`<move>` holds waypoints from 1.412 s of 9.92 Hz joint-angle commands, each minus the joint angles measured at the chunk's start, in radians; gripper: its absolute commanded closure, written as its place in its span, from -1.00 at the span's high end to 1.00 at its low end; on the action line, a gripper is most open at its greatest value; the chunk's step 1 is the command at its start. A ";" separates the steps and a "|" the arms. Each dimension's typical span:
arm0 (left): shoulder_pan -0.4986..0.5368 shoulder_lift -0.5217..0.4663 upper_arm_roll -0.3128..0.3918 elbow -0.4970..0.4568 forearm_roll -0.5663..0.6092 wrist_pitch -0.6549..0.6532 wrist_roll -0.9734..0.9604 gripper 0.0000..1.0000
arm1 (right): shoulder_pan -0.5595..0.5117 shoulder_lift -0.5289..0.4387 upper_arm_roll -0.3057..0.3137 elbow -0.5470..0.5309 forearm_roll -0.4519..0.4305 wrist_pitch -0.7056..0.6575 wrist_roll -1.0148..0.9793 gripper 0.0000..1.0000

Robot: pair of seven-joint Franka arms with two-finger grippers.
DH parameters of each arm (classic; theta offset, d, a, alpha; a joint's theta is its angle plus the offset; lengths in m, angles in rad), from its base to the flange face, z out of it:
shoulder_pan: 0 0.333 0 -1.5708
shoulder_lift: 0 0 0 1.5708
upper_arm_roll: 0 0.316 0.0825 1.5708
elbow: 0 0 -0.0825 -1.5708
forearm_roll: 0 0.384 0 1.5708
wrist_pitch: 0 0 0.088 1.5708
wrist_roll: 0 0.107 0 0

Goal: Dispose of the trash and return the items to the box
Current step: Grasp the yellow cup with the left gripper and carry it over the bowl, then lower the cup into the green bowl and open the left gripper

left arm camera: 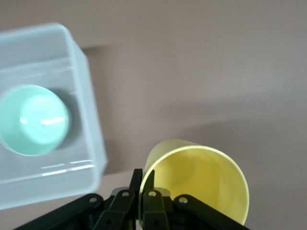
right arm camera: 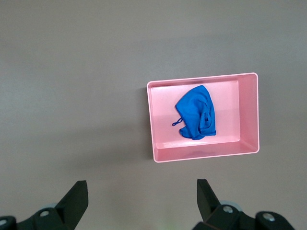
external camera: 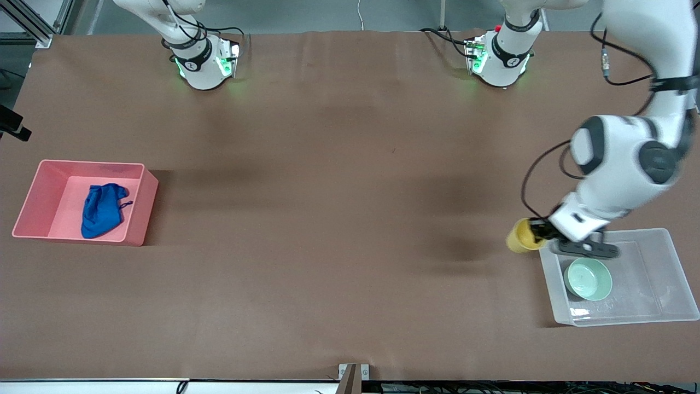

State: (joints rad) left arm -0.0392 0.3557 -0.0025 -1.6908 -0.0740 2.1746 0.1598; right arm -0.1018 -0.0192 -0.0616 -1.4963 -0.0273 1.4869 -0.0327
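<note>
My left gripper [external camera: 538,230] is shut on the rim of the yellow cup [external camera: 522,235], one finger inside and one outside. It holds the cup tilted above the table, just beside the clear box [external camera: 648,287]. In the left wrist view the cup [left arm camera: 196,182] is pinched by the gripper [left arm camera: 143,172] beside the box wall [left arm camera: 86,96]. The mint-green bowl [external camera: 588,279] sits in the box and also shows in the left wrist view [left arm camera: 33,120]. The blue fabric wad [external camera: 101,210] lies in the pink bin [external camera: 38,197]. My right gripper [right arm camera: 141,182] is open and empty, high over the table, with the wad [right arm camera: 195,112] and pink bin [right arm camera: 249,115] below.
The pink bin stands at the right arm's end of the brown table, the clear box at the left arm's end. Both arm bases [external camera: 202,60] stand along the table's edge farthest from the front camera.
</note>
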 commanded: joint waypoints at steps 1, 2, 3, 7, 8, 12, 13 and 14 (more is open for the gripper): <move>0.106 0.205 -0.002 0.265 0.000 -0.106 0.172 -1.00 | 0.008 -0.001 0.002 0.014 -0.014 -0.017 0.016 1.00; 0.163 0.260 -0.002 0.330 -0.004 -0.119 0.263 -1.00 | 0.010 -0.001 0.000 0.015 -0.014 -0.019 0.016 1.00; 0.201 0.313 -0.001 0.385 -0.004 -0.121 0.326 -1.00 | 0.008 -0.001 0.000 0.015 -0.014 -0.019 0.017 1.00; 0.219 0.448 0.041 0.436 -0.004 -0.055 0.383 -1.00 | 0.008 0.002 0.003 0.015 -0.014 -0.013 0.017 1.00; 0.220 0.466 0.042 0.435 -0.004 -0.027 0.383 -0.99 | 0.005 0.002 0.003 0.015 -0.014 -0.008 0.017 1.00; 0.226 0.511 0.042 0.430 -0.007 0.008 0.359 -0.94 | 0.005 0.002 0.003 0.015 -0.014 -0.007 0.017 1.00; 0.226 0.514 0.042 0.428 -0.009 0.008 0.337 -0.89 | 0.004 0.002 0.003 0.013 -0.014 -0.007 0.017 1.00; 0.225 0.522 0.042 0.428 -0.010 0.008 0.322 -0.79 | 0.002 0.002 0.003 0.014 -0.013 -0.002 0.017 1.00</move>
State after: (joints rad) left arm 0.1927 0.8345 0.0306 -1.2808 -0.0738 2.1708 0.5008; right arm -0.0977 -0.0188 -0.0621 -1.4924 -0.0274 1.4843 -0.0313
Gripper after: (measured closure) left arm 0.943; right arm 0.000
